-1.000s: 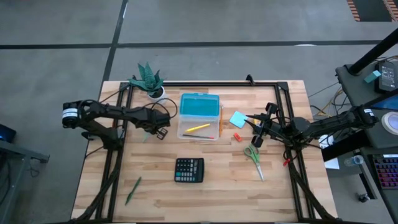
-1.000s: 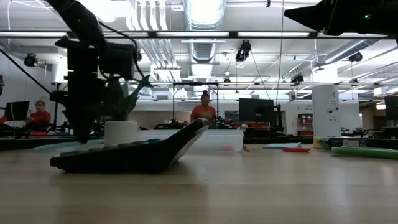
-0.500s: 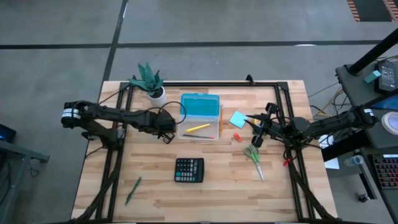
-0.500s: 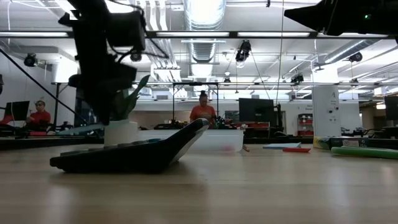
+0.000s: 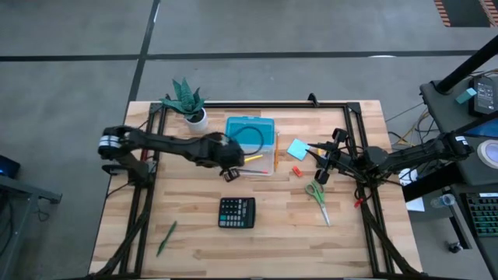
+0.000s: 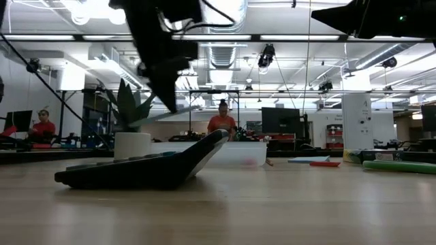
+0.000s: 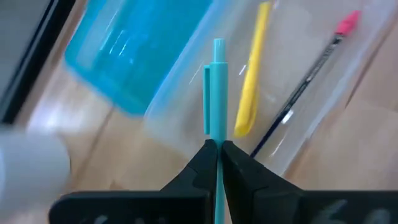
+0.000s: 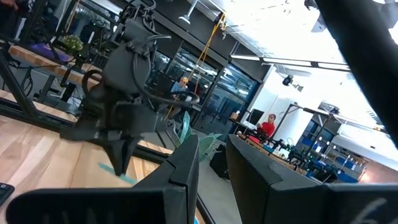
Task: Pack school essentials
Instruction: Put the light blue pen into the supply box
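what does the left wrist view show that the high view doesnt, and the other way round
Only the left wrist view shows the left claw shut on a teal pen, tip aimed at the clear box.

Only the high view shows the calculator, scissors, blue note pad, potted plant, a green pen near the table's front left, and the right claw waiting by the note pad.

Both show the clear box with its blue lid and the yellow pen in it.
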Tool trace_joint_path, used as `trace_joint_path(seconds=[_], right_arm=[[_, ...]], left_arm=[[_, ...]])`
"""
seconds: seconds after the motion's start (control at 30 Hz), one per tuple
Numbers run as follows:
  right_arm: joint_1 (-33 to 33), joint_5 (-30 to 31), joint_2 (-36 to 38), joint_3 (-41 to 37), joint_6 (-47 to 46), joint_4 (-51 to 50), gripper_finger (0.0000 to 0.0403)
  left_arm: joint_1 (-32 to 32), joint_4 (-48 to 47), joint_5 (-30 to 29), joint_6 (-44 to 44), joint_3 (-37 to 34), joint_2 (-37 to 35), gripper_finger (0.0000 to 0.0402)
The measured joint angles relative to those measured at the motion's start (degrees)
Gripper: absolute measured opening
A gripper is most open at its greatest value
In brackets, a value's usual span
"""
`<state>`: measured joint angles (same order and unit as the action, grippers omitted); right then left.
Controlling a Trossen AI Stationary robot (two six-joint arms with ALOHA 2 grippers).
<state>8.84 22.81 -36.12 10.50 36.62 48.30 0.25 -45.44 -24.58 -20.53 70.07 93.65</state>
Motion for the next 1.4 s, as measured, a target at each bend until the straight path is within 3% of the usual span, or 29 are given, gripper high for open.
trace_joint_path(seconds=[0.3,0.53,0.9,1.4], right_arm=[[0.0,0.3,0.0,0.0,0.2,0.0,0.0072],[0.0,0.4,0.0,0.0,0.3,0.0,0.0072],[0.0,0.3,0.0,0.0,0.3,0.0,0.0072],[0.0,0.3,0.0,0.0,0.4,0.0,0.0072]], left_arm=[[0.2,0.5,-0.5,24.5,10.1,13.3,0.0000],[1.4,3.9,-2.4,36.0,12.4,16.3,0.0000],[2.4,14.6,-1.6,39.0,11.5,16.2,0.0000],[2.6,15.0,-1.6,39.0,10.1,16.1,0.0000]])
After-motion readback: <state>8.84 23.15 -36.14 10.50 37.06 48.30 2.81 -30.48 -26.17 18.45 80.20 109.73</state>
